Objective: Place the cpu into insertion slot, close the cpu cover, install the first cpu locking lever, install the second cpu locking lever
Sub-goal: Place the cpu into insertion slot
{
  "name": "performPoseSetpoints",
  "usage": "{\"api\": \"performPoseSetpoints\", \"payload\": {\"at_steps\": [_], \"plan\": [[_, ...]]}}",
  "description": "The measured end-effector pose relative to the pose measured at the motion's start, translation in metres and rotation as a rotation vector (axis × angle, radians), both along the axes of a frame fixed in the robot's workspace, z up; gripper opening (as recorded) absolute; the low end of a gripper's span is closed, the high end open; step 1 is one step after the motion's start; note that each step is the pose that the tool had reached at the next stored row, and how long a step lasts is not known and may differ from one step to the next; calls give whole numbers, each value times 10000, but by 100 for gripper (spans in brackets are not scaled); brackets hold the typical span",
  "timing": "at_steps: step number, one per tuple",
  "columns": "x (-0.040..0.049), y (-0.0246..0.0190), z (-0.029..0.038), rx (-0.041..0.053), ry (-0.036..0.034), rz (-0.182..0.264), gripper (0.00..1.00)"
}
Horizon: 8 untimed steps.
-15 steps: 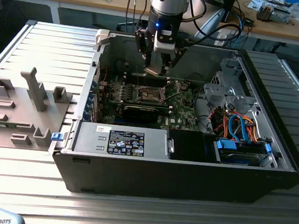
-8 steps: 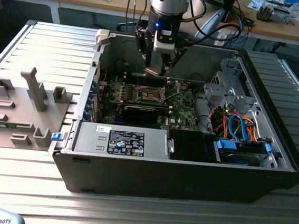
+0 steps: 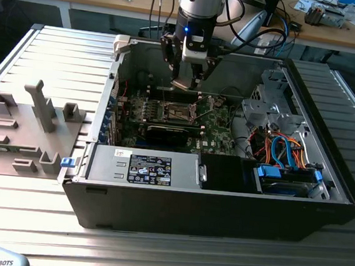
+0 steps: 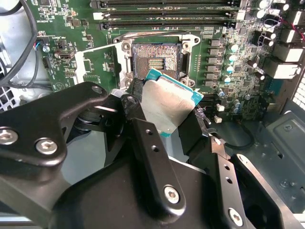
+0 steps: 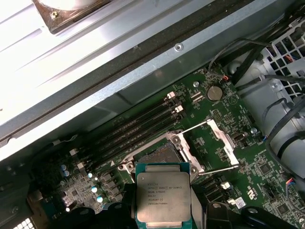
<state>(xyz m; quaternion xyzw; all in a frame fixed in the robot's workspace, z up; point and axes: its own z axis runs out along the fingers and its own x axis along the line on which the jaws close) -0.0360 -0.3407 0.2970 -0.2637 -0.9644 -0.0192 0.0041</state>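
I have the cpu (image 4: 167, 106), a small flat square chip with a silvery-grey metal top and a teal edge, clamped by two opposite sides between the black fingers (image 4: 143, 138) of the gripper (image 3: 187, 82). In the first wrist view the cpu (image 5: 163, 198) hangs above the board with its printed face towards the camera, apart from the insertion slot (image 5: 161, 153), the small square socket with a dark centre and a silver rim that sits just past the chip's far edge. In the second wrist view that socket (image 4: 155, 58) lies open, its contact field bare.

The cpu cover (image 5: 223, 142), a thin silver metal frame plate, stands swung away beside the socket, with thin wire levers along it. A bank of long narrow black memory slots (image 5: 140, 123) runs close along another side of the socket, and a round silver coin battery (image 5: 214, 92) sits further out on the green board.

In the exterior view a black graphics card (image 3: 165, 132) lies just in front of the socket, and blue and orange cables (image 3: 283, 149) crowd the exterior view's right of the open black computer case (image 3: 221, 206). A grey power supply box (image 3: 149, 167) fills the front. The case rests on a ribbed aluminium table (image 3: 153, 250), with a grey plastic fixture tray (image 3: 24, 124) on the exterior view's left and a wooden bench (image 3: 114, 1) behind.
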Motion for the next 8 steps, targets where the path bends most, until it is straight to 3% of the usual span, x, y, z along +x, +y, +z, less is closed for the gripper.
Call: {"api": "performPoseSetpoints", "payload": {"at_steps": [8], "plan": [[0, 0, 0, 0, 0, -67, 54]]}}
